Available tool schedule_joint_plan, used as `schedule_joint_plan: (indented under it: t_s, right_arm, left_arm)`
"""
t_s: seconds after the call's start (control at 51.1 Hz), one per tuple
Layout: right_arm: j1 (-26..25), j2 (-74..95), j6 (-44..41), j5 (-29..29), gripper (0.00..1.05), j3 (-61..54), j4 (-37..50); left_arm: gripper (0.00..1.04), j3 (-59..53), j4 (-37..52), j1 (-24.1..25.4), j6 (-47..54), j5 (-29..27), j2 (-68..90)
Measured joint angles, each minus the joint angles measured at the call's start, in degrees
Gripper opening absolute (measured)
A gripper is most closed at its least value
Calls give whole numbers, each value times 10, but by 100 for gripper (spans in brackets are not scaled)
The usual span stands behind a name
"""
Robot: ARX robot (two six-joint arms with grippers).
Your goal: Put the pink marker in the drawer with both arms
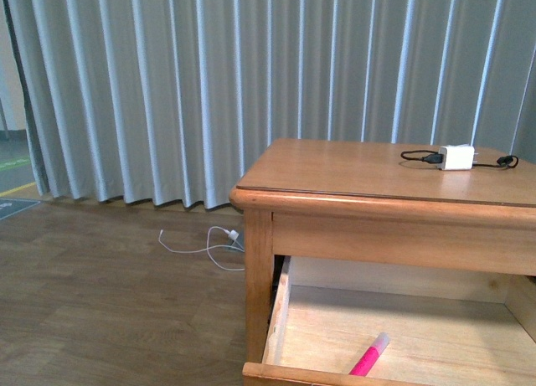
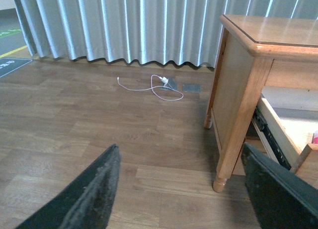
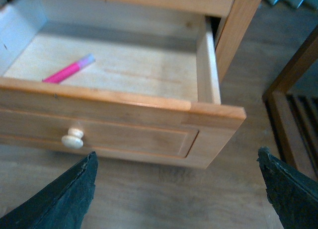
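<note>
1. You are looking at the pink marker [image 1: 369, 356] lying flat inside the open drawer [image 1: 277, 319], close to its front wall, with nothing gripping it.
2. Your right gripper [image 3: 176, 153] is hanging spread wide and empty before the drawer front, with the knob [image 3: 73, 138] off to one side.
3. Your left gripper [image 2: 180, 147] is gaping, empty, over the floor near the nightstand leg [image 2: 233, 139].
4. Risk if you are pushing it shut: an off-centre push is likely to rack the drawer, and a hard shove will set the marker rolling.
5. Swinging the left arm in is risking a knock on that leg.

A home-like room: wooden nightstand [image 1: 368, 185], curtains [image 1: 251, 76], plank floor [image 1: 109, 302].
</note>
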Motion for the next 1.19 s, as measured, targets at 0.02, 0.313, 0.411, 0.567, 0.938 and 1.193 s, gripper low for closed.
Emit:
schedule_joint_plan:
  t_s: [0.02, 0.313, 0.411, 0.567, 0.938, 1.193]
  right_arm:
    - [0, 24, 4, -5, 96, 6, 5]
    - [11, 329, 47, -46, 96, 98, 66]
    - [18, 409, 49, -27, 96, 120, 101]
    - [23, 517, 64, -3, 96, 160, 137]
    - [22, 662, 91, 51, 96, 240, 211]
    - [14, 732, 117, 50, 96, 303, 257]
  left_arm:
    - [90, 0, 0, 0, 0, 0, 0]
    - [99, 0, 0, 0, 0, 0, 0]
    - [99, 0, 0, 0, 0, 0, 0]
    - [99, 0, 0, 0, 0, 0, 0]
    - [99, 0, 0, 0, 0, 0, 0]
    - [99, 0, 0, 0, 0, 0, 0]
